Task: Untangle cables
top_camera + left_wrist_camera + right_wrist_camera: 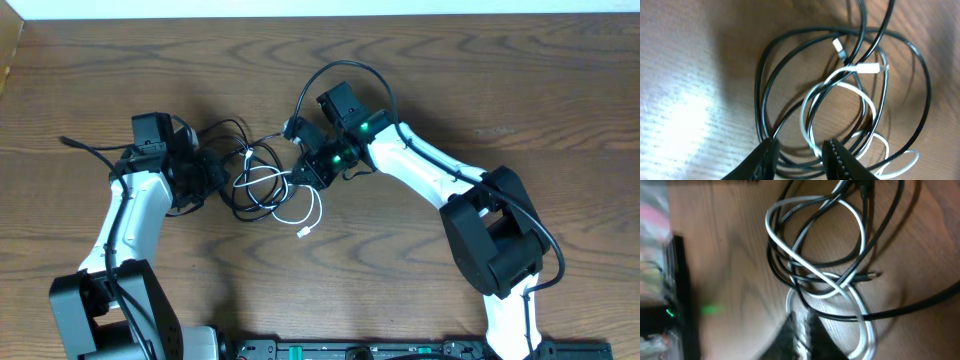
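The white cable [313, 213] and the black cable [236, 130] lie tangled in overlapping loops mid-table between the two arms. My left gripper [222, 178] is at the tangle's left edge. In the left wrist view its jaws [799, 150] stand apart, with strands of the black cable [762, 75] running between them and the white cable [860, 92] looped just beyond. My right gripper [303, 172] is at the tangle's right edge. In the right wrist view it [802, 325] is shut on a strand of the white cable [867, 330], which crosses the black cable [890, 220].
A thick black robot wire [350, 68] arches over the right arm, and another [85, 148] trails left of the left arm. The table's far edge [320, 14] runs along the top. A black base rail [350, 350] lies at the near edge.
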Controlling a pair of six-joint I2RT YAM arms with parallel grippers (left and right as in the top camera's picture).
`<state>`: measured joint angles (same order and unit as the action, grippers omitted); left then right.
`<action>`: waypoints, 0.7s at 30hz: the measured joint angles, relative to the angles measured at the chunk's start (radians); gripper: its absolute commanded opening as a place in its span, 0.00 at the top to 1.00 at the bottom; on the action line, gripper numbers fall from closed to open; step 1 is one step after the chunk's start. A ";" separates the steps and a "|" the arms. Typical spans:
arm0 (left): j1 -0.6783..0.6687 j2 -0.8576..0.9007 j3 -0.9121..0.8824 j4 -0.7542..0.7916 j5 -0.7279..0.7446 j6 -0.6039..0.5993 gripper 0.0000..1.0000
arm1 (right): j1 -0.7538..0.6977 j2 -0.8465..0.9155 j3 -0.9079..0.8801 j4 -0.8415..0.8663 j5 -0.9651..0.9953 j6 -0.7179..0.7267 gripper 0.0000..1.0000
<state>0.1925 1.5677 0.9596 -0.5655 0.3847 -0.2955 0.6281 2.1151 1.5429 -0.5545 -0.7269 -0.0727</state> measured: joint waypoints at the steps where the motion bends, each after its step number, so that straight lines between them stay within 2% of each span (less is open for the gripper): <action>1: -0.003 0.000 0.000 -0.015 -0.002 -0.002 0.70 | 0.000 0.000 0.000 -0.006 0.003 0.026 0.95; 3: -0.009 0.000 0.000 -0.038 -0.003 -0.008 0.70 | 0.002 0.000 0.000 -0.037 0.016 0.092 0.81; 4: -0.014 0.000 0.000 -0.047 -0.002 -0.012 0.70 | 0.004 0.000 0.000 -0.056 0.028 0.122 0.76; 6: -0.030 0.000 0.000 -0.060 -0.002 -0.017 0.70 | 0.008 0.002 0.000 -0.087 0.046 0.168 0.75; 8: -0.054 0.000 -0.002 -0.060 -0.002 -0.019 0.71 | 0.013 0.002 0.000 -0.113 0.055 0.194 0.83; 11: -0.101 0.000 -0.006 -0.060 -0.002 -0.022 0.81 | 0.024 0.002 0.000 -0.145 0.066 0.237 0.98; 13: -0.145 0.000 -0.008 -0.055 -0.002 -0.016 0.81 | 0.036 0.002 0.000 -0.168 0.095 0.295 0.98; 16: -0.204 0.000 -0.009 -0.039 -0.003 0.016 0.81 | 0.043 0.002 0.000 -0.190 0.185 0.372 0.89; 17: -0.224 0.000 -0.009 -0.036 -0.003 0.032 0.81 | 0.043 0.003 0.000 -0.192 0.207 0.386 0.82; 21: -0.303 0.000 -0.009 -0.035 -0.003 0.111 0.80 | 0.015 0.003 0.000 -0.197 0.277 0.448 0.68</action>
<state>-0.1104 1.5677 0.9504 -0.6006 0.3820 -0.1841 0.6434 2.1185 1.5433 -0.7513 -0.4500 0.3752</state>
